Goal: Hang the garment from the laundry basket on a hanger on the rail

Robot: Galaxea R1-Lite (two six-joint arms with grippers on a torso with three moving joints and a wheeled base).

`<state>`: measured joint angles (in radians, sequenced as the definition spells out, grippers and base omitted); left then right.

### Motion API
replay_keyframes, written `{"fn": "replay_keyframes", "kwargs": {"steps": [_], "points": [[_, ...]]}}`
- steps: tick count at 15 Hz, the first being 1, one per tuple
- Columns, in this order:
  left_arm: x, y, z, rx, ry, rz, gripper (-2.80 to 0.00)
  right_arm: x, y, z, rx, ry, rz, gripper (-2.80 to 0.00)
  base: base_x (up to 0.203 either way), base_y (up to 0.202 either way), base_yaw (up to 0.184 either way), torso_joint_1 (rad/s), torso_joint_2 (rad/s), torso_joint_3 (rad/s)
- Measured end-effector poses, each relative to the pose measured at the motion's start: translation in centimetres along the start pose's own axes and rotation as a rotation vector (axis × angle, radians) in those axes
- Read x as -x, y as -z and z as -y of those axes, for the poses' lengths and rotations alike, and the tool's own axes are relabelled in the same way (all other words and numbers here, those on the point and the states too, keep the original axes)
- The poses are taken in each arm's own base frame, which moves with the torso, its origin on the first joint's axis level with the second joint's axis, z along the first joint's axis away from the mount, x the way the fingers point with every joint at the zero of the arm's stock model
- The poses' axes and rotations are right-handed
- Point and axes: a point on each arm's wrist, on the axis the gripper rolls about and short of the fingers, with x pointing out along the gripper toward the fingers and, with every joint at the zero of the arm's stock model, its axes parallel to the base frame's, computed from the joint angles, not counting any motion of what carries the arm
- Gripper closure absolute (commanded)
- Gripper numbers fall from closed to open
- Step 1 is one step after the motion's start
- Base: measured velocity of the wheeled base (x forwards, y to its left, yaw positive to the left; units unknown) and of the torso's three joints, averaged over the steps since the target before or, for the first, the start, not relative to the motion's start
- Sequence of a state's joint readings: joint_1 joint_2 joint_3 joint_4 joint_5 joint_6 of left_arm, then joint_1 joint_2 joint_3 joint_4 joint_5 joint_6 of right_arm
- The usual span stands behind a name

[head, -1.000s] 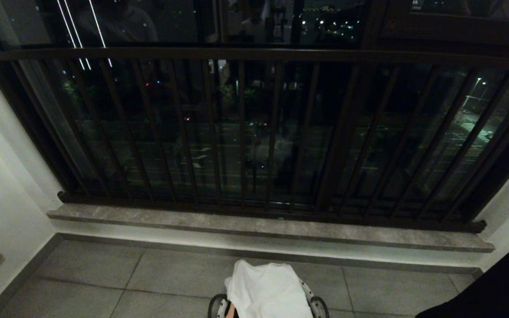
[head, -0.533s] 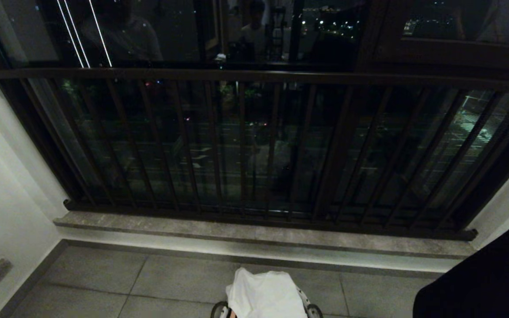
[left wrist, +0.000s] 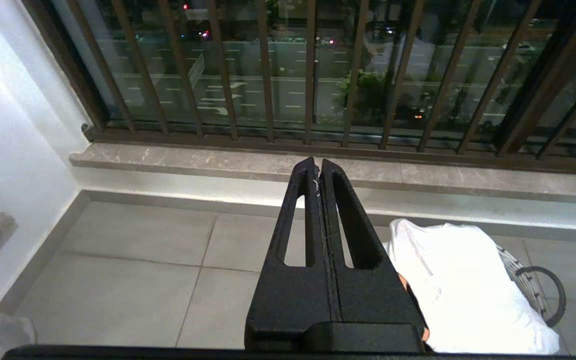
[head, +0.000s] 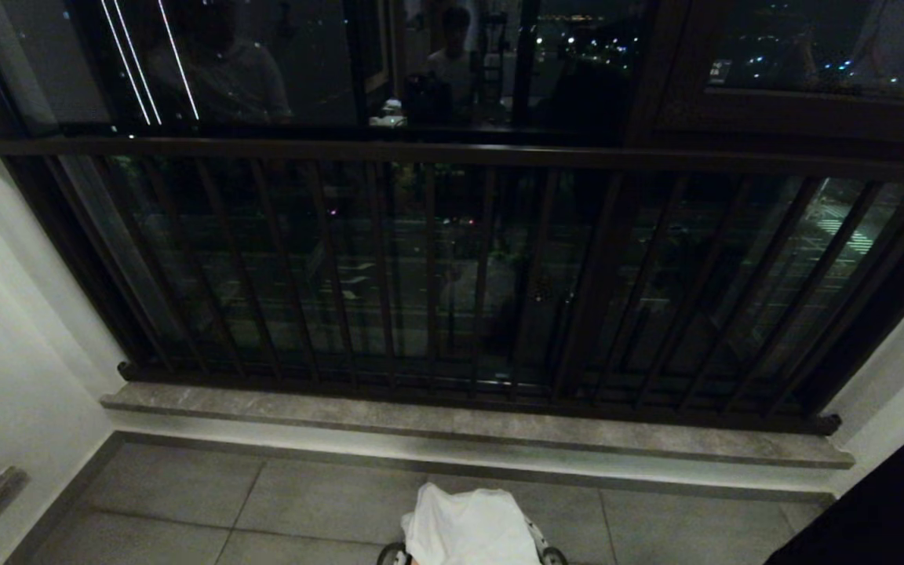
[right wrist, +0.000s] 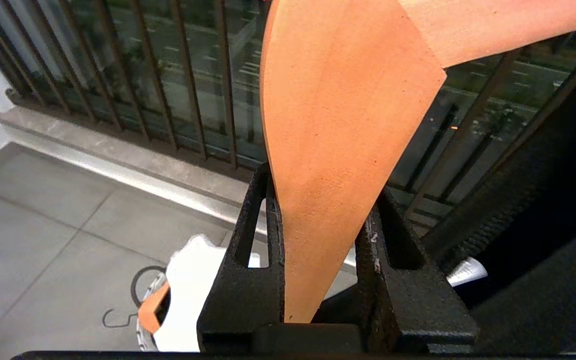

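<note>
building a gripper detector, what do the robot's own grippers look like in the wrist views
Both are matte black with a rough, grainy finish. The left gripper has two long tapering fingers, each with an elongated slot cut through it, rising from a broad black base. The right gripper has the same slotted fingers, with ribbed inner faces. No cables or markings show.

White garment [head: 469, 527] draped over the laundry basket [left wrist: 535, 287], covering most of its opening, on the tiled floor before the dark rail [head: 452, 153]. Wooden hanger [right wrist: 338, 130] stands upright, clamped at one arm.
</note>
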<state>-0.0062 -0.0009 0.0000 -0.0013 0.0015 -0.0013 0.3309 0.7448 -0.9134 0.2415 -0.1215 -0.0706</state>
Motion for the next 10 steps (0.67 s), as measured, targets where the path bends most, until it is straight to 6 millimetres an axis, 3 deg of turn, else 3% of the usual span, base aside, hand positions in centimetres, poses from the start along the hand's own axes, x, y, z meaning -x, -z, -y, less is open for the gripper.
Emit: {"fn": "replay_keyframes", "kwargs": {"steps": [6, 10], "points": [[0.00, 0.00, 0.00, -0.001, 0.000, 0.000, 0.00, 0.21, -0.01, 0.02, 0.009, -0.004, 0.011, 0.00, 0.000, 0.000, 0.000, 0.000, 0.00, 0.000], [0.00, 0.00, 0.00, -0.001, 0.000, 0.000, 0.00, 0.45, -0.16, 0.02, 0.008, -0.021, 0.025, 0.00, 0.005, 0.009, -0.105, 0.004, 0.00, 0.003]]}}
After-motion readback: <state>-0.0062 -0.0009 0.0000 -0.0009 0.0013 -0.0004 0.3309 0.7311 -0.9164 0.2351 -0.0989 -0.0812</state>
